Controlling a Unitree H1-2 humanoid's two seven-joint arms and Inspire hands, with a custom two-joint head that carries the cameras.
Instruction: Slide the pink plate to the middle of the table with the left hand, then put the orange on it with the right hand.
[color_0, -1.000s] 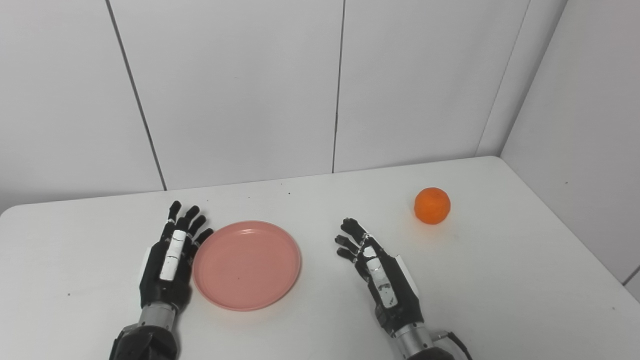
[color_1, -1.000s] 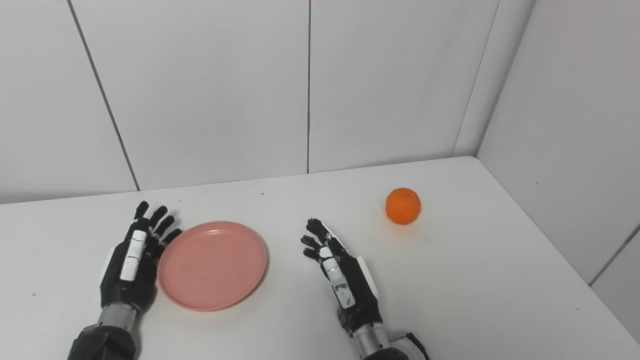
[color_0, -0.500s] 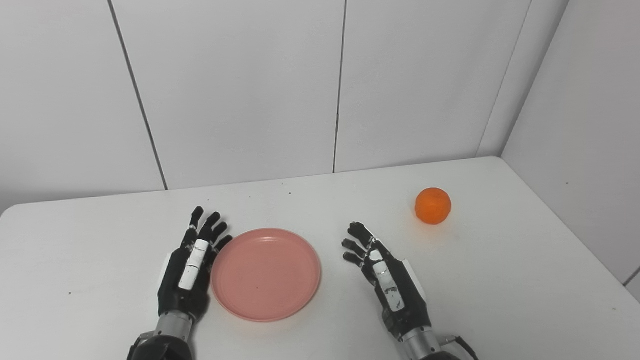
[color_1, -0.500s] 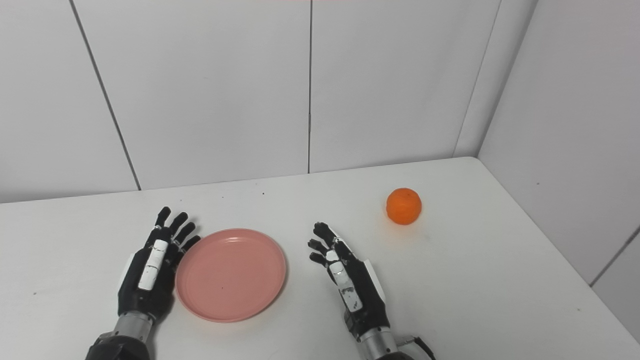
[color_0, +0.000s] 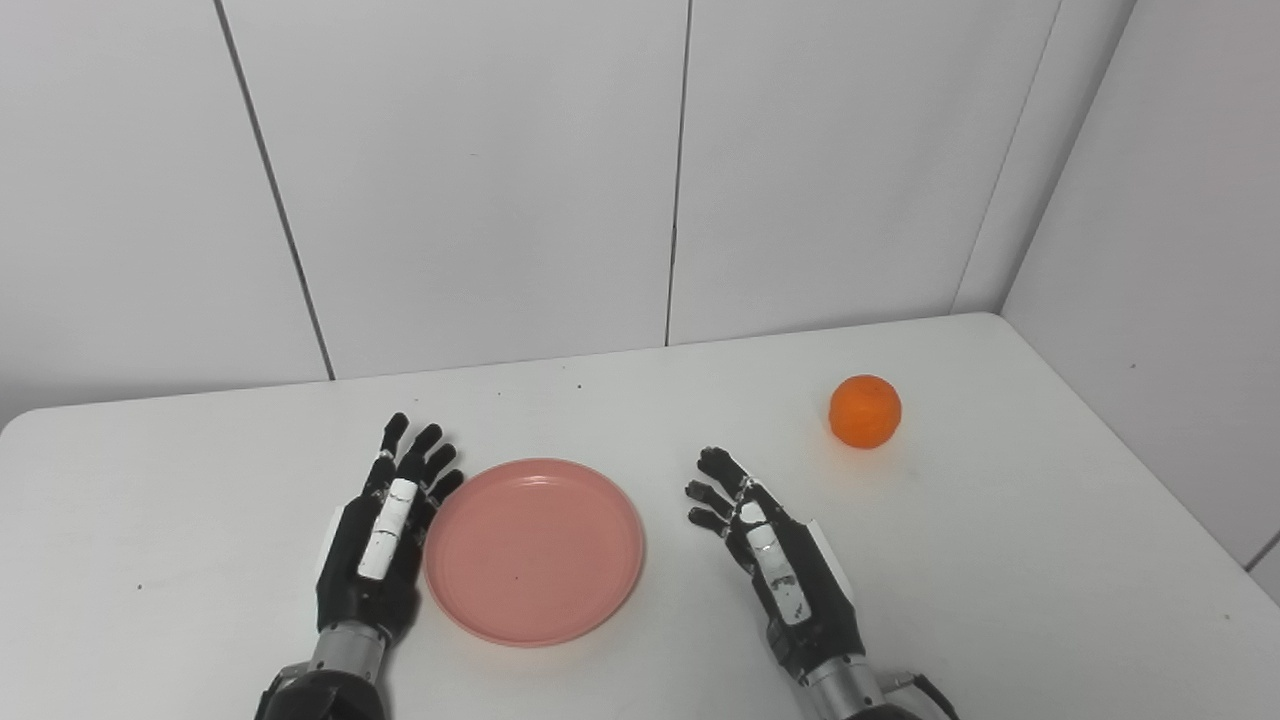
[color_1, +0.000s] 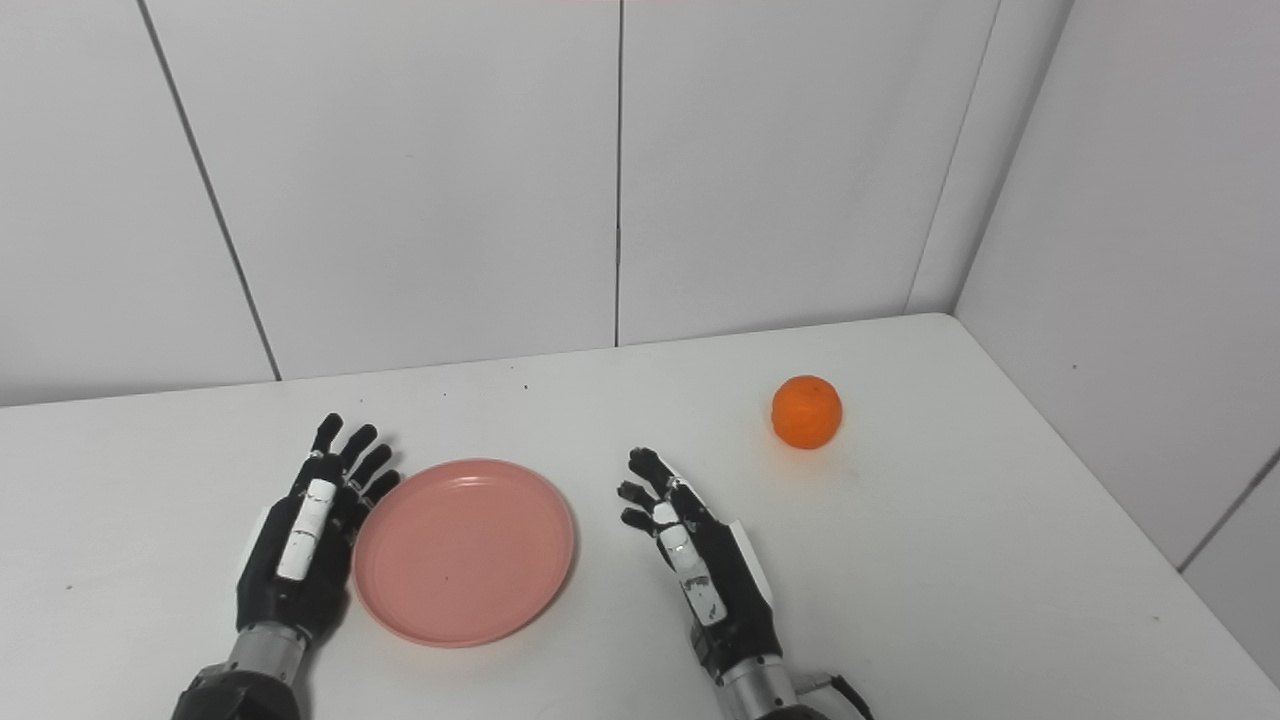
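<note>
Here the left hand (color_0: 385, 540), fingers spread and empty, touches the plate (color_0: 535, 550); the right hand (color_0: 775, 560), also released, rests well apart from the orange (color_0: 865, 411).

We see a white counter (color_0: 1000, 560) filling the lower half of the frame, its far edge meeting white wall panels. A pink plate (color_0: 533, 550) lies flat on it, lower centre, a little left of the middle. An orange (color_0: 865, 411) sits on the counter at right of centre, well apart from the plate. We also spot a few tiny dark specks on the surface.
</note>
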